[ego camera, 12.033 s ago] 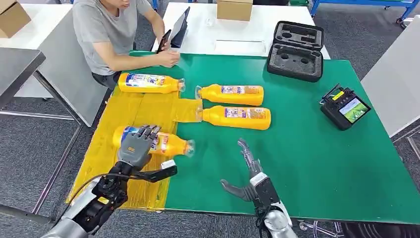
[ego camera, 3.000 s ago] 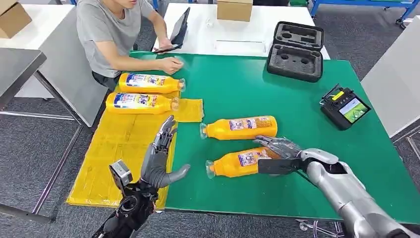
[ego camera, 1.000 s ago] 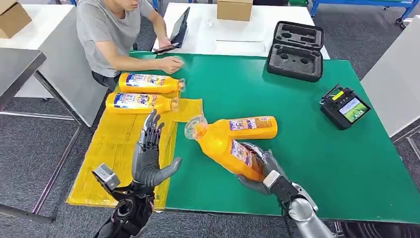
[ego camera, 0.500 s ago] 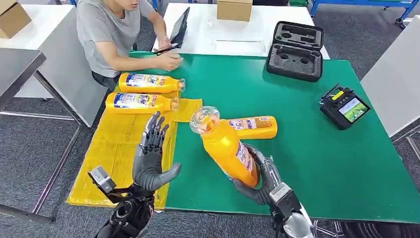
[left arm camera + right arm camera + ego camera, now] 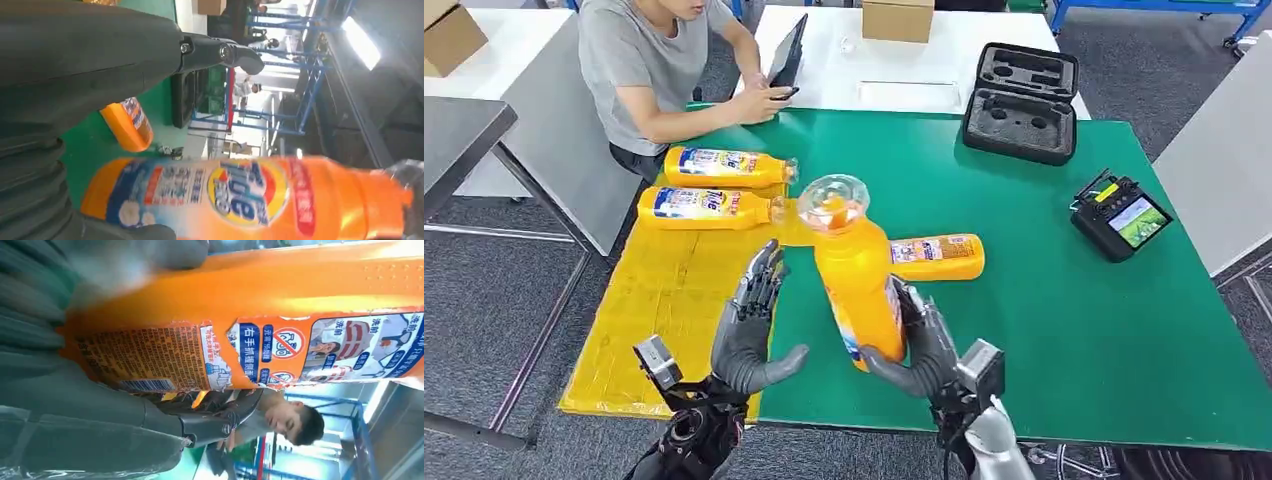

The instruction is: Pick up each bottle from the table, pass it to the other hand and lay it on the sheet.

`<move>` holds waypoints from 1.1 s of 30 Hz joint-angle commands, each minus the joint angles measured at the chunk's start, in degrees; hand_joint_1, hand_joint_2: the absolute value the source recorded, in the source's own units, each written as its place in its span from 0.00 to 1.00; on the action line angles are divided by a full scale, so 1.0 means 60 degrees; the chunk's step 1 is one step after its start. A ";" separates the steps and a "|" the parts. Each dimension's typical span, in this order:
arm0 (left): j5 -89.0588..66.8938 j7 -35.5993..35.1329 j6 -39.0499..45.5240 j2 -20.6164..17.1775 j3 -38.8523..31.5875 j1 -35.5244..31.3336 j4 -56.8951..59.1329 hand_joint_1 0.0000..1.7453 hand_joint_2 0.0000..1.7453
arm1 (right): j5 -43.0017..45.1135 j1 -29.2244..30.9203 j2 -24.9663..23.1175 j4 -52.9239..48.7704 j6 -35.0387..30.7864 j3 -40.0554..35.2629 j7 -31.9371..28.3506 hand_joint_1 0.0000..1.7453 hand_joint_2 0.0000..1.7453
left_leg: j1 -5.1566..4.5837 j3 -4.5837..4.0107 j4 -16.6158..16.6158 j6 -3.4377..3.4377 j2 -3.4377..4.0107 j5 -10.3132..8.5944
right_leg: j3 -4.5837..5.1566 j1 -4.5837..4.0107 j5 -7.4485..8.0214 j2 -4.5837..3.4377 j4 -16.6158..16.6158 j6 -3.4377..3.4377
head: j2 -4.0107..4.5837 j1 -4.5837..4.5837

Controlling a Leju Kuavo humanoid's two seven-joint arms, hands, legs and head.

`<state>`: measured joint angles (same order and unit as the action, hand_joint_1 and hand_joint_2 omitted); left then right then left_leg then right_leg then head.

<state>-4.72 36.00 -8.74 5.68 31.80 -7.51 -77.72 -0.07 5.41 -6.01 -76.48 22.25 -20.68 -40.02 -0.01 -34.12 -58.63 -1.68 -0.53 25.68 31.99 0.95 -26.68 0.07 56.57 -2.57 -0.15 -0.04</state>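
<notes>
Gripping a bottle [image 5: 856,280] upright near the table's [image 5: 1064,330] near edge, the right hand [image 5: 919,345] has its fingers wrapped round the lower body, cap end up and tilted slightly far. The left hand [image 5: 749,335] stands just left of the bottle, released, fingers spread and palm turned toward it, not touching; in the left wrist view the bottle [image 5: 240,195] lies across the picture just beyond the thumb [image 5: 220,50].

A yellow sheet [image 5: 664,300] covers the table's left part, running to the left and near edges. Two bottles lie on its far end, side by side: the far one [image 5: 724,167] and the one [image 5: 704,207] just nearer. The near half of the sheet is bare, beside the left hand. A fourth bottle [image 5: 939,257] lies on the green, behind the held one and partly hidden by it.

Green surface lies bare to the right of the right hand. Farther right sits a controller [image 5: 1121,215], and at the far edge, left of it, a black case [image 5: 1022,102]. A person [image 5: 649,70] sits at the far left corner, one hand at a tablet [image 5: 786,55].
</notes>
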 commanded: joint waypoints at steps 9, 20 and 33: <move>-0.0026 0.0667 -0.0252 -0.0332 0.0630 -0.0602 0.0820 0.00 1.00 | -0.0604 0.1265 -0.0131 0.2350 -0.0901 -0.0599 0.0003 1.00 1.00 | 0.0008 0.0025 0.0011 0.0014 0.0029 0.0001 | -0.0020 -0.0009 0.0007 -0.0022 -0.0013 0.0017 | 0.0000 0.0000; -0.0111 0.0667 -0.0109 -0.0345 0.0759 -0.0681 0.0866 0.00 1.00 | -0.0554 0.1524 -0.0214 0.2886 -0.0973 -0.0959 0.0003 1.00 1.00 | 0.0004 0.0011 0.0006 0.0008 0.0017 -0.0001 | -0.0009 -0.0005 0.0005 -0.0013 -0.0006 0.0011 | 0.0000 0.0000; 0.0099 0.0667 -0.0278 -0.0149 0.0891 -0.1114 0.1184 0.00 1.00 | -0.0741 0.1441 -0.0098 0.2733 -0.1455 -0.1607 0.0003 1.00 1.00 | 0.0003 0.0010 0.0004 0.0007 0.0002 -0.0003 | -0.0011 -0.0004 0.0000 0.0003 -0.0005 0.0009 | 0.0000 0.0000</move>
<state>-4.52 36.00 -9.77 5.53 34.91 -10.34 -75.34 -4.79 11.83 -7.85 -63.45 13.66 -27.08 -40.02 -0.01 -34.12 -58.63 -1.68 -0.51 25.67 32.00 0.95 -26.68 0.06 56.57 -2.57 -0.15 -0.04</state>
